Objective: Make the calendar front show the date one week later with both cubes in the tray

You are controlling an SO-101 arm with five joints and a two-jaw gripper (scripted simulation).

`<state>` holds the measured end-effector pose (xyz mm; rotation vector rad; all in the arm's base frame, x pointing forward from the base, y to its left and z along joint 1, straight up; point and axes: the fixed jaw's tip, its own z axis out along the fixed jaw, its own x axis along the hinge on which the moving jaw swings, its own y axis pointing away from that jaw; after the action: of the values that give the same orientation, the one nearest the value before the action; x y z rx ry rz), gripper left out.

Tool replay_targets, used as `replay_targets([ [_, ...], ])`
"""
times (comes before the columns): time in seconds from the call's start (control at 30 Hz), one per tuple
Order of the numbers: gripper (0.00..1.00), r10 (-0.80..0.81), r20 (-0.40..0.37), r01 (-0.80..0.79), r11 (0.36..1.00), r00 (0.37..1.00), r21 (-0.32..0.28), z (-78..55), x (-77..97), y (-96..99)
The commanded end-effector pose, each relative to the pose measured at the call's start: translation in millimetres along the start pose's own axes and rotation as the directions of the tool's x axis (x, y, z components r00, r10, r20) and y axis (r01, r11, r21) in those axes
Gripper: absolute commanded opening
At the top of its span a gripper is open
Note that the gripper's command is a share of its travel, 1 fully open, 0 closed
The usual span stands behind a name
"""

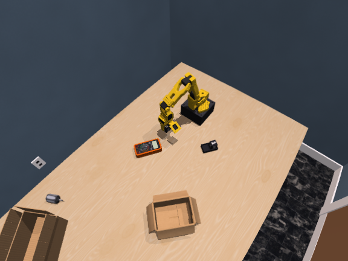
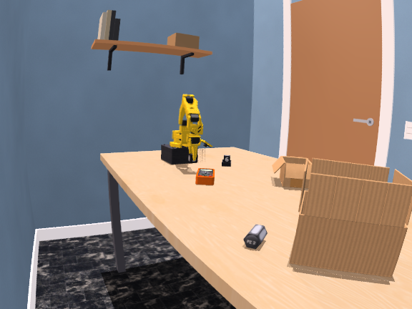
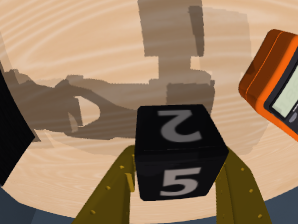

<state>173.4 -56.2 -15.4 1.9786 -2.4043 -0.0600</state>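
Observation:
My gripper (image 1: 166,128) (image 2: 193,157) (image 3: 178,156) is shut on a black cube, held above the table in front of the arm's base. In the wrist view the held cube (image 3: 147,175) shows a grey 5, upright, on its near face and a 2, upside down, on the face beyond it. The black calendar tray (image 1: 206,148) (image 2: 226,164) stands apart from the gripper, on the right in the top view. The other black cube (image 1: 213,144) (image 2: 227,159) sits at one end of it and shows a 6 towards the exterior camera. The month's name cannot be read.
An orange multimeter (image 1: 148,148) (image 2: 205,177) (image 3: 280,85) lies close to the gripper. An open cardboard box (image 1: 175,232) (image 2: 295,182) stands farther out. A larger box (image 1: 55,235) (image 2: 348,243) and a small dark grey electric motor are at the far end.

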Motion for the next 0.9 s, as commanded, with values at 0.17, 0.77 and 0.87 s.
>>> replay_targets([
  [0.17,0.0,-0.231,-0.012,0.231,0.973,0.973,0.026,-5.3,-44.3,-5.7],
  [0.77,0.0,-0.718,-0.034,0.719,0.695,0.695,0.01,-2.7,-145.5,36.7],
  [0.87,0.0,-0.775,-0.037,0.776,0.631,0.631,0.007,-2.1,-158.1,48.0],
])
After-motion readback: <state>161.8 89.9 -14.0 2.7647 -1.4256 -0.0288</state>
